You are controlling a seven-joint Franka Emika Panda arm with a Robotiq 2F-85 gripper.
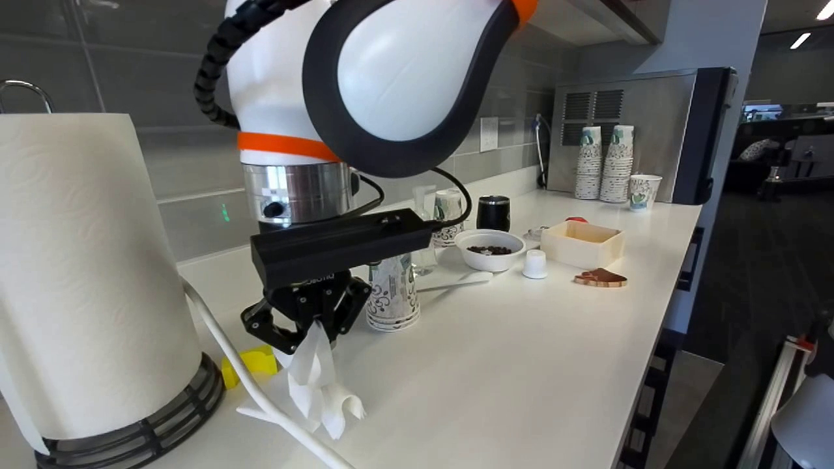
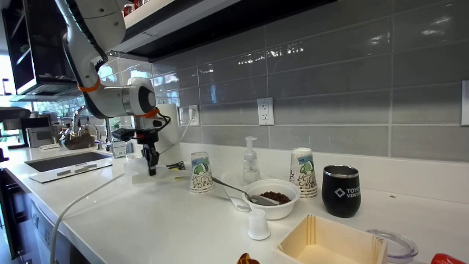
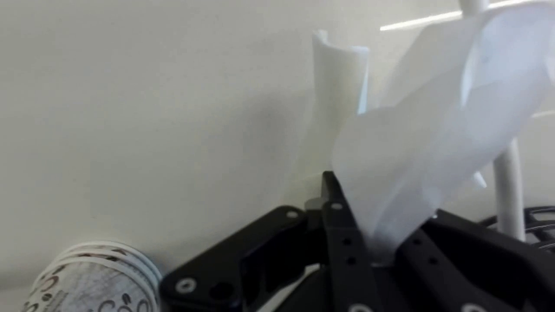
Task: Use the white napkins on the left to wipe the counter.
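Observation:
The white napkin (image 1: 319, 391) hangs crumpled from my gripper (image 1: 311, 340). Its lower end is at or just above the white counter (image 1: 495, 371); I cannot tell whether it touches. In an exterior view the napkin (image 2: 135, 167) hangs beside the black fingers of the gripper (image 2: 151, 170). In the wrist view the napkin (image 3: 416, 147) is pinched between the fingers of the gripper (image 3: 368, 208) and spreads to the upper right. It hides the tip of the right finger. The counter also shows bare at the wrist view's left (image 3: 130, 130).
A white cable (image 1: 260, 394) runs close beside the napkin. A paper towel roll (image 1: 85, 273) stands beside it. Upturned stacked cups (image 1: 394, 293) stand close behind the gripper. A yellow object (image 1: 255, 363) lies by the roll. A white bowl (image 1: 488, 259) and a wooden box (image 1: 580, 251) stand further along.

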